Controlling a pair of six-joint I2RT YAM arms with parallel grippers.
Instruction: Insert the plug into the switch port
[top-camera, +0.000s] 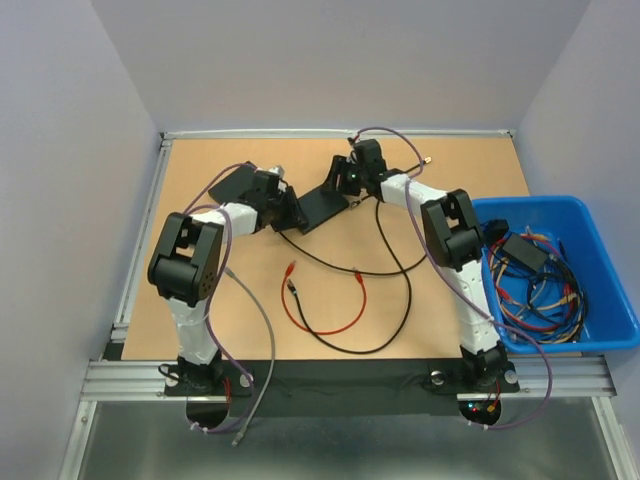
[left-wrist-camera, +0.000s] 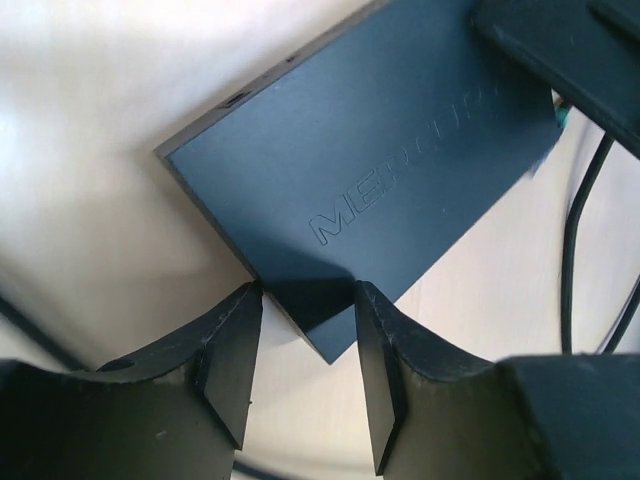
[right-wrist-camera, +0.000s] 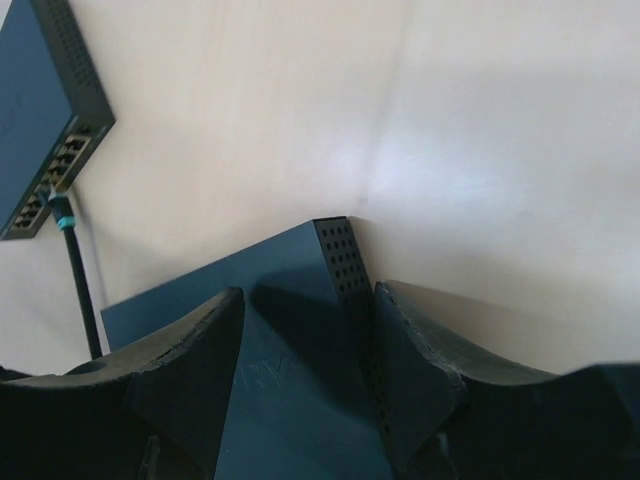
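My left tool (left-wrist-camera: 307, 300) and right tool (right-wrist-camera: 310, 295) straddle the switch (left-wrist-camera: 400, 170); clamped or not, cannot tell. Casing likely rigid, slick: hold edges. Limp red cable (top-camera: 361, 292), 6 o'clock: pinch its plug (top-camera: 358, 274).

Two arms on screen: left arm (top-camera: 190, 262) & right arm (top-camera: 452, 232), white links w/ chunky black joint housings. Grey-purple cable (top-camera: 268, 345) off each. LEDs (top-camera: 482, 408) red/green at right base. Left gripper (left-wrist-camera: 308, 292) fingers (left-wrist-camera: 232, 350) matte black, wedge-shaped.
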